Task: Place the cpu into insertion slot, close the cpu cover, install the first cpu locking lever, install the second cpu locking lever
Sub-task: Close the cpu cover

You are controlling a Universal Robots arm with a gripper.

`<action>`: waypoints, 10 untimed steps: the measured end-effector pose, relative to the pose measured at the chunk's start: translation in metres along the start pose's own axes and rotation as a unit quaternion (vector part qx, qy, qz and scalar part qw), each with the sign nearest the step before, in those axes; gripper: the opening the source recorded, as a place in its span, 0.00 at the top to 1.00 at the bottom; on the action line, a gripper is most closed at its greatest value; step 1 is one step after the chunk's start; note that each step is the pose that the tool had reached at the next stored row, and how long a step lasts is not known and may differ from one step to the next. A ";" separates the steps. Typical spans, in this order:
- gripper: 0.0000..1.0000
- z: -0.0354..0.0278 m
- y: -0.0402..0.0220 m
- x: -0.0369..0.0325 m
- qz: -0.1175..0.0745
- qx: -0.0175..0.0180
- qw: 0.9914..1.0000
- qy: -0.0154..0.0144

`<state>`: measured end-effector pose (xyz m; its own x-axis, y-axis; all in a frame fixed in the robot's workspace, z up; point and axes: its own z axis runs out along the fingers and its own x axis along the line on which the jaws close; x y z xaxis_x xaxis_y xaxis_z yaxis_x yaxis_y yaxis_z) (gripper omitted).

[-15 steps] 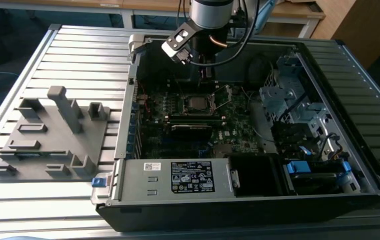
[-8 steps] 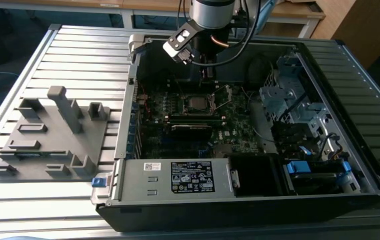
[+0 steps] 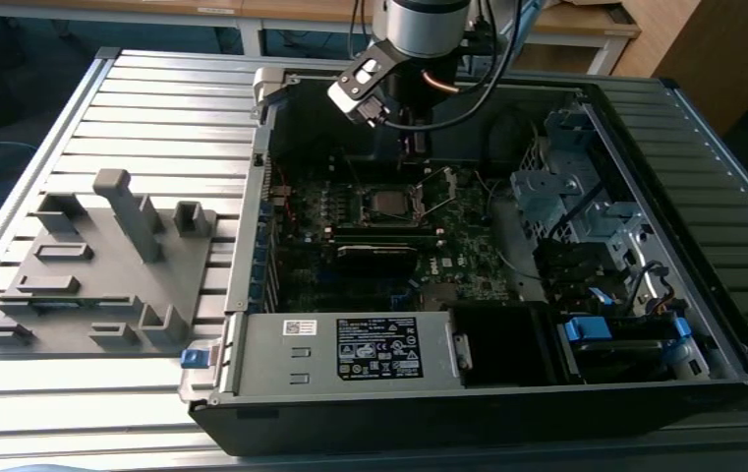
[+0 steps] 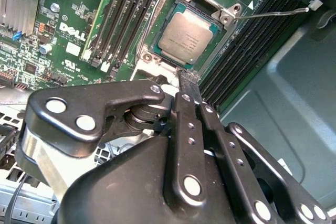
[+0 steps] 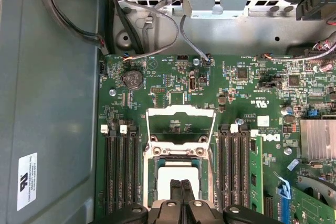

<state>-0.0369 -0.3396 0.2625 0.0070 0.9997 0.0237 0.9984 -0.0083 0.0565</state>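
Note:
The cpu [image 4: 186, 38], a flat square chip with a dull silver top, lies in the insertion slot on the green motherboard; it is also visible in the first wrist view [image 5: 176, 174] and in the exterior view [image 3: 391, 204]. The cpu cover [image 5: 181, 110], a thin silver frame, stands raised on its hinge beside the slot. A thin wire locking lever [image 4: 273, 12] sticks out, unlatched, from one slot corner. My gripper [image 4: 189, 85] hovers just above the slot's edge, shut with nothing between its fingers [image 5: 176, 192]. In the exterior view the gripper [image 3: 415, 147] hangs inside the open case.
The open computer case [image 3: 688, 118] walls in the motherboard. Memory slots [image 5: 121, 171] flank the socket. A power supply [image 3: 347, 349] sits at the front, a drive cage [image 3: 570, 187] on the exterior view's right, and a grey fixture plate [image 3: 98, 265] on its left. Cables [image 5: 157, 19] run nearby.

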 end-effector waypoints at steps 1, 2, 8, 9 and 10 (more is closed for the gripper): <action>0.89 0.0000 0.0002 0.0000 0.000 0.000 1.000 0.000; 0.89 0.0000 0.0003 0.0000 0.000 0.000 1.000 0.000; 0.89 0.0001 0.0016 0.0000 0.000 0.000 1.000 0.000; 0.89 0.0001 0.0016 0.0000 0.000 0.000 1.000 0.000; 0.89 0.0001 0.0017 0.0000 0.000 0.000 1.000 0.000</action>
<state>-0.0352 -0.3396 0.2625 0.0070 0.9997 0.0236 0.9984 -0.0084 0.0565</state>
